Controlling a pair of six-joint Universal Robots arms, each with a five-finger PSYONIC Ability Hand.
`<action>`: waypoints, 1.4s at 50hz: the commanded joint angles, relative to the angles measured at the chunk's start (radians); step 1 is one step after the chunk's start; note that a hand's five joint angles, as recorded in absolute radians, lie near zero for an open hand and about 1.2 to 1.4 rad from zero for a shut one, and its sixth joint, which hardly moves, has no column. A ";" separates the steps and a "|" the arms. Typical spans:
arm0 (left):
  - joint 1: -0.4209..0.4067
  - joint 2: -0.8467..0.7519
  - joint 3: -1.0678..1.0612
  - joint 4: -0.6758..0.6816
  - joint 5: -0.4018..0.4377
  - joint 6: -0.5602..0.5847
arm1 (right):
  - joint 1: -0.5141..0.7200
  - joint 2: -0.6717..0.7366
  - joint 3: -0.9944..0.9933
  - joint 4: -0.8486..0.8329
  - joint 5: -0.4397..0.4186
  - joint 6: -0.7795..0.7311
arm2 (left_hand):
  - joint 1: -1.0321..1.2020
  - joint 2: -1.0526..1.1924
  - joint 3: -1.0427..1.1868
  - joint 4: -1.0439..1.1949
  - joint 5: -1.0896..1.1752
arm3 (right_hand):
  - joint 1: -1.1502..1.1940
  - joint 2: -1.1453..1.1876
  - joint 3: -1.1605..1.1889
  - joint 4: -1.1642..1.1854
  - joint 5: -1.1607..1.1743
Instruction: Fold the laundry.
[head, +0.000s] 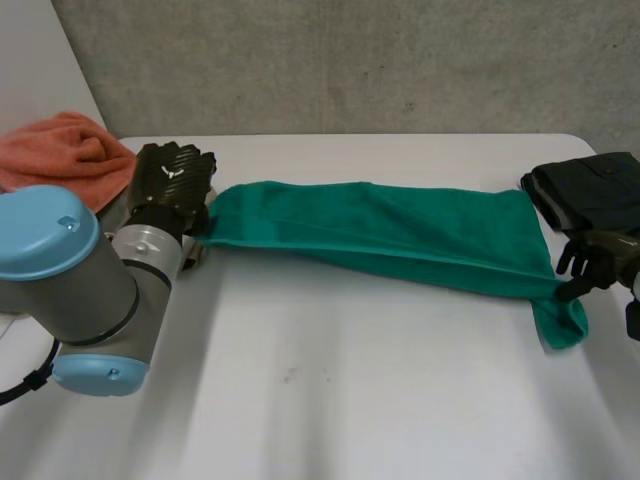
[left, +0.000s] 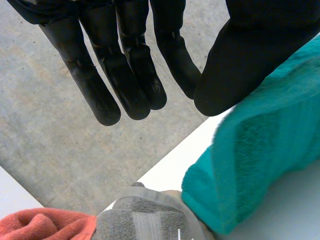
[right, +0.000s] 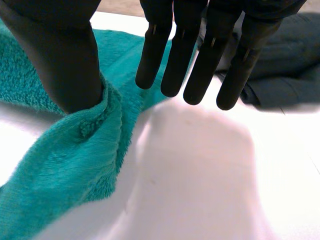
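Note:
A green towel (head: 380, 230) lies stretched in a long band across the white table (head: 330, 400). My left hand (head: 172, 180) is at its left end. There its thumb (left: 250, 60) clamps the towel's corner (left: 250, 165) while the fingers (left: 125, 75) stay straight. My right hand (head: 592, 262) is at the towel's right end, where a corner droops onto the table. In the right wrist view the fingers (right: 200, 60) are straight and spread away from the thumb (right: 65, 60). The thumb only touches a raised fold of the towel (right: 65, 165).
An orange cloth (head: 65, 155) (left: 40, 225) lies bunched at the table's back left corner. A dark folded garment (head: 590, 190) (right: 280, 70) sits at the right edge, just beyond my right hand. A grey knitted piece (left: 142, 217) lies beside the towel's left end.

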 joint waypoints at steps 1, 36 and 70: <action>0.020 0.035 -0.024 -0.003 -0.003 -0.001 | -0.026 -0.009 0.046 0.019 -0.009 0.013 | 0.222 0.197 0.202 0.195 0.256 | 0.078 0.092 0.094 0.108 0.114; -0.009 0.157 -0.333 -0.112 0.188 -0.003 | 0.063 -0.306 0.216 0.135 -0.052 -0.490 | -0.752 -0.778 -0.772 -0.780 -0.718 | 0.593 0.607 0.610 0.624 0.629; -0.067 -0.238 -0.100 -0.028 0.184 0.005 | 0.060 -0.245 0.316 0.016 -0.057 -0.499 | -0.403 -0.428 -0.423 -0.430 -0.369 | 0.593 0.607 0.610 0.624 0.629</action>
